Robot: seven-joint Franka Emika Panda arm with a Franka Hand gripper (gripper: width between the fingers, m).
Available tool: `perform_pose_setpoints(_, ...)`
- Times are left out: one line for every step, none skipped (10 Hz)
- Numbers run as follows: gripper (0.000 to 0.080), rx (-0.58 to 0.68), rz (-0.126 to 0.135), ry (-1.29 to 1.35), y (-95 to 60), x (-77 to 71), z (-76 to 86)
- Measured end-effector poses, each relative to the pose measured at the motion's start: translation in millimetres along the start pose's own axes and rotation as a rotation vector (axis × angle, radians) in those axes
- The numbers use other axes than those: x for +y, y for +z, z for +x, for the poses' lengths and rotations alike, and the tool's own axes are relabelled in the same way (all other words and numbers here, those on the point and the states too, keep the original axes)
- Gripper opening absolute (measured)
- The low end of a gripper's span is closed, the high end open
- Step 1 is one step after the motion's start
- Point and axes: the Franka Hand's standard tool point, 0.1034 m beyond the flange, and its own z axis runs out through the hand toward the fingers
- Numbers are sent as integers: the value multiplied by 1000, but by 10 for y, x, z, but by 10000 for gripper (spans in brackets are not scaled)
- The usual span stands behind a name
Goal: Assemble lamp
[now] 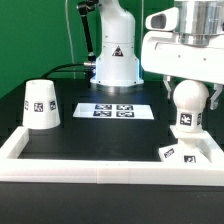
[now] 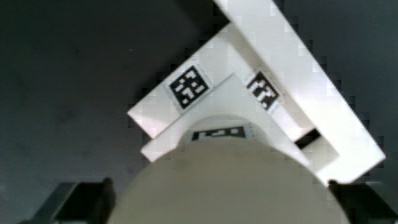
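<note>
Pincer point(image 1: 188, 92) clamped on the bulb point(image 1: 186, 118), which already sits in the base point(image 1: 192, 153) — keep the stem plumb, let go, then turn back for the next twist. Shade point(image 1: 40, 105) stands well off to one side.

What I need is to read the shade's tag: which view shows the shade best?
The exterior view: the shade stands whole and unobstructed on the table at that view's left, one tag facing the camera. The wrist view shows none of it, only the bulb above the base.
</note>
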Motion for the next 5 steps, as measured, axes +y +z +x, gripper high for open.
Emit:
perform_pose_setpoints(630, -4, 2, 49, 3, -8, -12)
perform_pose_setpoints(630, -8, 6, 48, 3, -19, -27)
perform_pose_setpoints(687, -8, 6, 25, 4, -18, -26)
perform_pose_setpoints(696, -7, 6, -72, 6, -15, -21)
perform_pose_setpoints(696, -7, 5, -88, 9, -25, -37)
